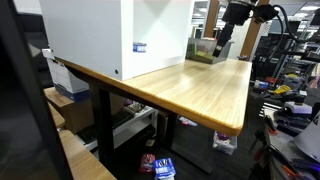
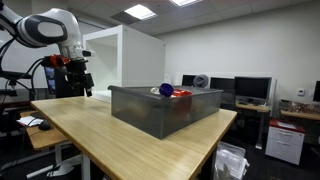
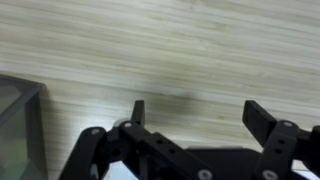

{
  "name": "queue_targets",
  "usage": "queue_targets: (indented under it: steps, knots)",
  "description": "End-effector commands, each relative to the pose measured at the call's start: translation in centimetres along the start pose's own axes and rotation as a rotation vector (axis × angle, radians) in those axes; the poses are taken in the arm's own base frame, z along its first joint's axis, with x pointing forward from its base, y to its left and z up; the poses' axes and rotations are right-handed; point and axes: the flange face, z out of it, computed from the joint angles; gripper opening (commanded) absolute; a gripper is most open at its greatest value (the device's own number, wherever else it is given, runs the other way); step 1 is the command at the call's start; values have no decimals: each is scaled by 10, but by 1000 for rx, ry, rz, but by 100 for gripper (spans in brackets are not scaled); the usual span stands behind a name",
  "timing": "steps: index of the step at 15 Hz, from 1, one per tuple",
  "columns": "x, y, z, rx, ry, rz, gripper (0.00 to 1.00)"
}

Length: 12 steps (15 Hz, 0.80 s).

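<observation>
Claw (image 3: 194, 106) apart, over wood tabletop (image 3: 160, 45) — grey bin (image 3: 14, 120) just beside; bin's long axis can't tell.

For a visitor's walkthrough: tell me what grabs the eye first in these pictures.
The grey bin on the wooden table stands out, with blue and red items peeking over its rim. Beside it, the gripper hangs open above bare wood, and a big white box stands further along the table.
</observation>
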Motion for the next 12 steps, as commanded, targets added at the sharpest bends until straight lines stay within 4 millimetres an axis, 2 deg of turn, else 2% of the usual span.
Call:
queue_targets:
  steps: [1,12]
  knots:
    - [8,-8,6,-4,37,-32,100]
    - [28,-25,9,-31,162,-65,100]
